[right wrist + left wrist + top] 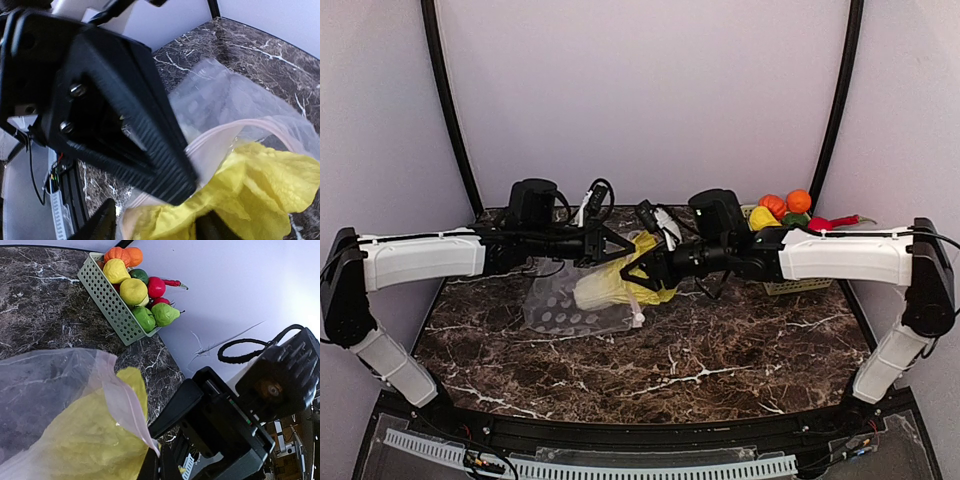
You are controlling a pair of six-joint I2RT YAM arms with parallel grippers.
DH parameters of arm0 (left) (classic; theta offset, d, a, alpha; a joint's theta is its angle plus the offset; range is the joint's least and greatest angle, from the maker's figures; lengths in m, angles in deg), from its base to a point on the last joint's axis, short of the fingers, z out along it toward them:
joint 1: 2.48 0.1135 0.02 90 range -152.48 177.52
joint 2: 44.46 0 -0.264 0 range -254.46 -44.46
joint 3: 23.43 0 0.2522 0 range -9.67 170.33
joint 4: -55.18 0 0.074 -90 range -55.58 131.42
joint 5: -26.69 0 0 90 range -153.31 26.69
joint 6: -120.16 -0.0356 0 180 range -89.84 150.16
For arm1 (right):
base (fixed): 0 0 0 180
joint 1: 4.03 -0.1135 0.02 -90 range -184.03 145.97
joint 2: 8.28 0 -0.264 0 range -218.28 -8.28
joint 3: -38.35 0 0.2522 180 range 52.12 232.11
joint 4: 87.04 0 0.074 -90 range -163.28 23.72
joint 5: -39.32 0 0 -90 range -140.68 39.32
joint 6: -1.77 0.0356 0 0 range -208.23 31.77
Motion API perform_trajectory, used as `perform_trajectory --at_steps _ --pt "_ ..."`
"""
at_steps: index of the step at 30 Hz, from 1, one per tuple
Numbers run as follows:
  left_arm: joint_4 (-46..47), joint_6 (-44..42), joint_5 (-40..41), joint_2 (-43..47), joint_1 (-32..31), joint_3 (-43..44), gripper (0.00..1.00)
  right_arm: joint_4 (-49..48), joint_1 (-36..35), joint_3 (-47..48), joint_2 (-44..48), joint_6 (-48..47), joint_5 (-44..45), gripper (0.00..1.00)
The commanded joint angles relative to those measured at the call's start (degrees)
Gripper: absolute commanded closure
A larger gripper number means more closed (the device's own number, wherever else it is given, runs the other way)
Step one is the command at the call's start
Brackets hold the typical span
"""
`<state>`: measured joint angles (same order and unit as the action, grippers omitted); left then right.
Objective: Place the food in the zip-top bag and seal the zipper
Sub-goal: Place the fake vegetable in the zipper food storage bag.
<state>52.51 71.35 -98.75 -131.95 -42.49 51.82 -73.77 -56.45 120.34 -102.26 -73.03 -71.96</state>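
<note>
Sticking from bag (563, 310) (yellow cabbage (612, 284))

No text, brand, number or sign can be read in any view. The bag (570, 312) carries only pale round dots, not letters. In the left wrist view the small parts (281, 441) at the lower right edge may bear markings, but they are too small and blurred to read.
</note>
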Motion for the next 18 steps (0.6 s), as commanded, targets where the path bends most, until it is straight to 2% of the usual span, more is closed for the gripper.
perform_trajectory --at_steps 1,7,10,13,18 --pt "0.9 0.8 2.4 3.4 1.2 -1.4 0.99 0.2 0.1 -2.2 4.7 0.8 2.0 0.38" --pt "1.4 2.0 1.6 3.5 2.2 -1.7 0.99 5.6 0.3 -4.7 12.2 2.0 3.7 0.15" --pt "1.6 2.1 0.7 3.3 2.4 -1.7 0.99 8.4 1.5 -6.1 15.2 4.9 9.8 0.07" --pt "1.2 1.8 0.6 3.5 2.5 -1.6 0.99 10.8 5.4 -8.1 15.3 10.6 12.7 0.12" --pt "0.5 1.5 0.3 3.6 2.7 -1.8 0.99 9.7 9.4 -11.0 11.7 16.8 8.8 0.23"
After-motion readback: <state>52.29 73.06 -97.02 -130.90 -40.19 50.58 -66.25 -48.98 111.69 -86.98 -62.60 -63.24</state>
